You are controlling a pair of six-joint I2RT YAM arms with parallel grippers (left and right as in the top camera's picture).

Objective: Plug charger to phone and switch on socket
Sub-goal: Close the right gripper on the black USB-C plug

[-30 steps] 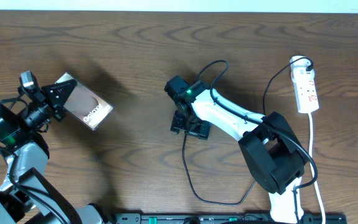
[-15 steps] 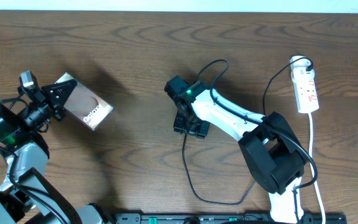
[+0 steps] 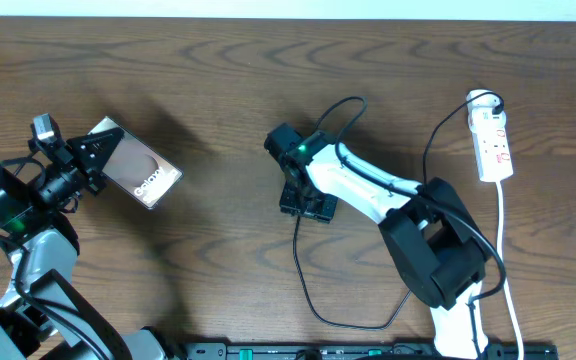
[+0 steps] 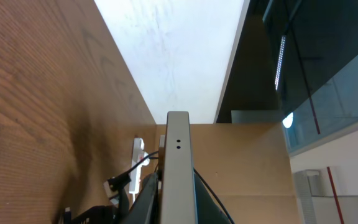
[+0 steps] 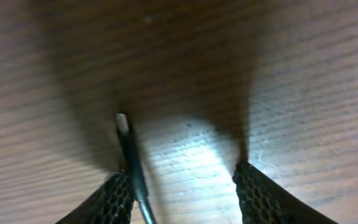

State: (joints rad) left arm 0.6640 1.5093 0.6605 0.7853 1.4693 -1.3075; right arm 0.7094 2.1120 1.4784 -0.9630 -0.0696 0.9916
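Right end effector (image 5: 184, 188), half open and gripping nothing, straddles the charger (image 5: 124, 134) tip on the desk (image 5: 291, 62); best closed squarely behind the tip. Left end effector (image 3: 90, 160) clamps the phone (image 3: 140, 168), left; socket (image 3: 494, 145) far right.

I look down on a brown wooden table (image 3: 208, 80), its grain running in long wavy bands. Beyond the table's far edge I see a white surface (image 3: 268, 8); along the table's near edge runs a black rail (image 3: 368, 351)
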